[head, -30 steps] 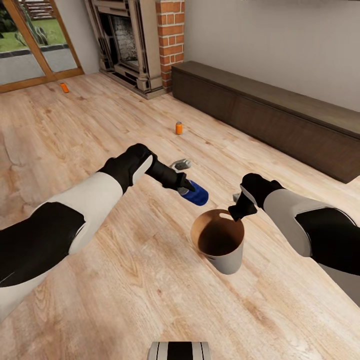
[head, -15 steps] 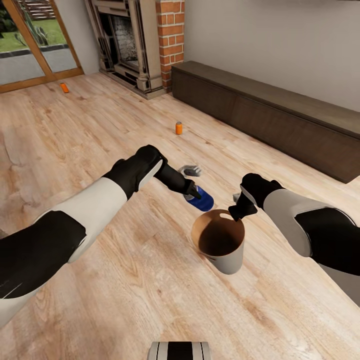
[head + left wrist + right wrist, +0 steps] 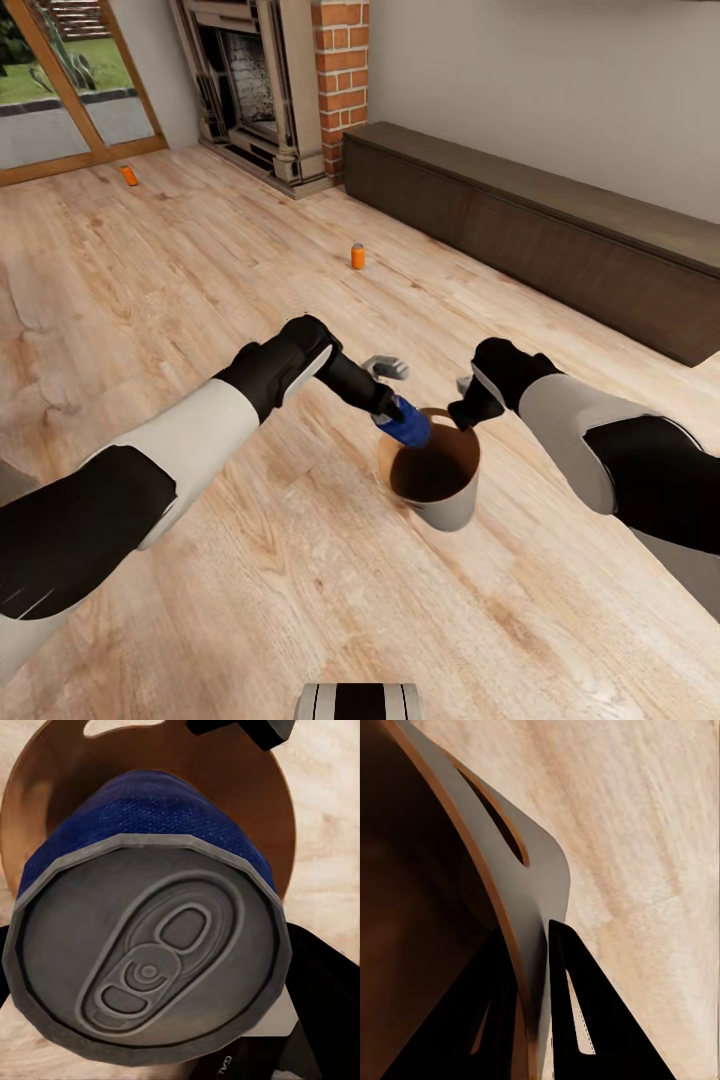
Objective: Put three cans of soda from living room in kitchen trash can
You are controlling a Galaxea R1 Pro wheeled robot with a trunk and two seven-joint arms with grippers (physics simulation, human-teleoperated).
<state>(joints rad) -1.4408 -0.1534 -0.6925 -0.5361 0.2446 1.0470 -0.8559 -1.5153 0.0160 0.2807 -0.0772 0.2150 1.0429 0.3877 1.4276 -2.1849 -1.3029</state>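
Home living room: wood plank floor (image 3: 200,250), brick fireplace (image 3: 275,80), long low dark cabinet (image 3: 540,230), glass patio door (image 3: 70,90).

Bin (image 3: 440,500) on floor (image 3: 300,600), near centre. Left gripper (image 3: 392,405) at bin's left rim, can (image 3: 407,427) in its grip, over the bin mouth. Right gripper (image 3: 462,412) on far-right rim. Second can (image 3: 358,256) farther off, upright; third can (image 3: 129,176) far left by glass door (image 3: 60,90). Fireplace (image 3: 260,80) far; low cabinet (image 3: 540,230) along right wall.

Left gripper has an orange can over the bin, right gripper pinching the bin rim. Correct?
Not quite: the can in the left gripper is blue, as the head and left wrist views show. It is over the bin, and the right gripper pinches the rim.
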